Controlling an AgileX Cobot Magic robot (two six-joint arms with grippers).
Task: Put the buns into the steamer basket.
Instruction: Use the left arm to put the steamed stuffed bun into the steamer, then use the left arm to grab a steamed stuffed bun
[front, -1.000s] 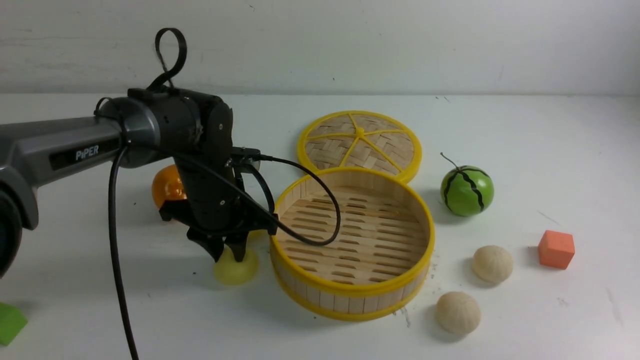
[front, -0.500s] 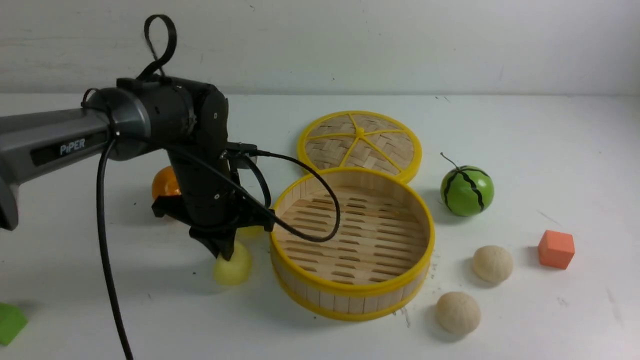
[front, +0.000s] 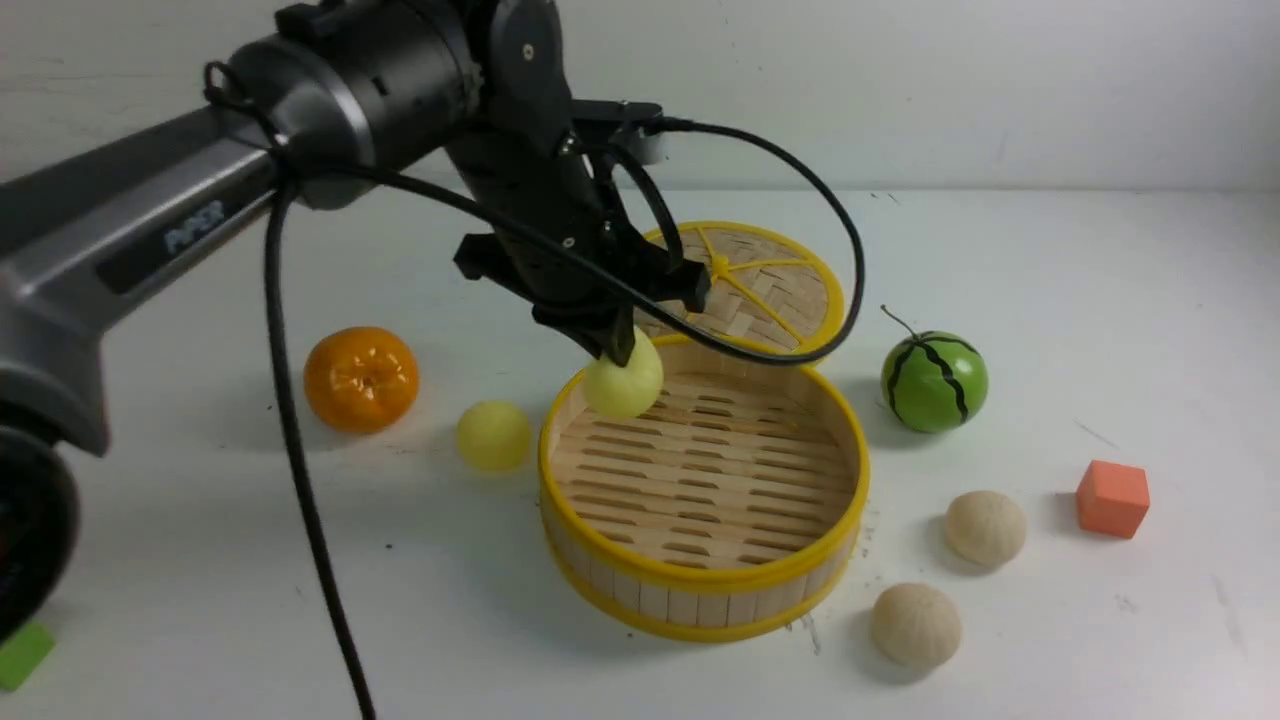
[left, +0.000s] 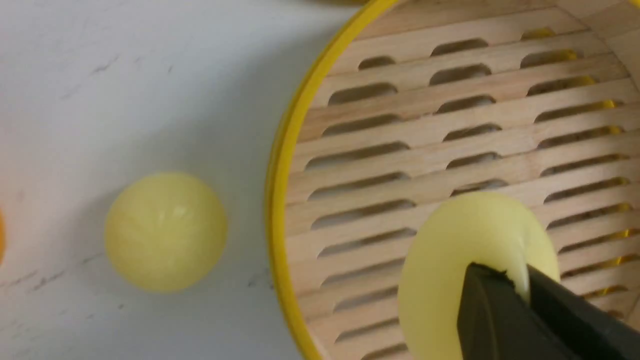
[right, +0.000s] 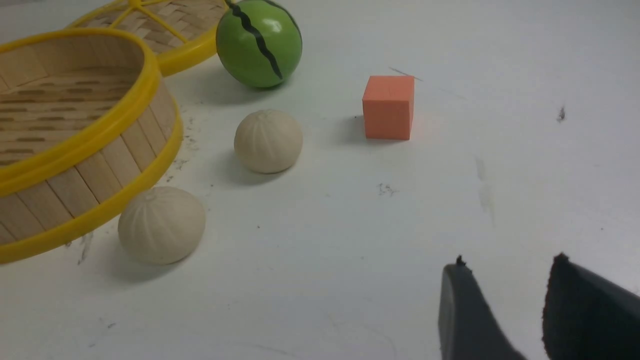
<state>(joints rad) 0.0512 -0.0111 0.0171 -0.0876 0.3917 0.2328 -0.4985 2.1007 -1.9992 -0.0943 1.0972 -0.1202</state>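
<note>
Pinching only the top of one pale yellow bun (front: 624, 382), the left jaws hold it aloft just inside the left rim of the steamer basket (front: 700, 582); so small a bite could slip, and a drop this near the edge might clip the rim and roll off across the worktop (front: 1100, 280). The other yellow bun (front: 493, 436), the far cream bun (front: 985, 527) and the near cream bun (front: 915, 625) lie outside it, and the right jaws stand parted and empty
</note>
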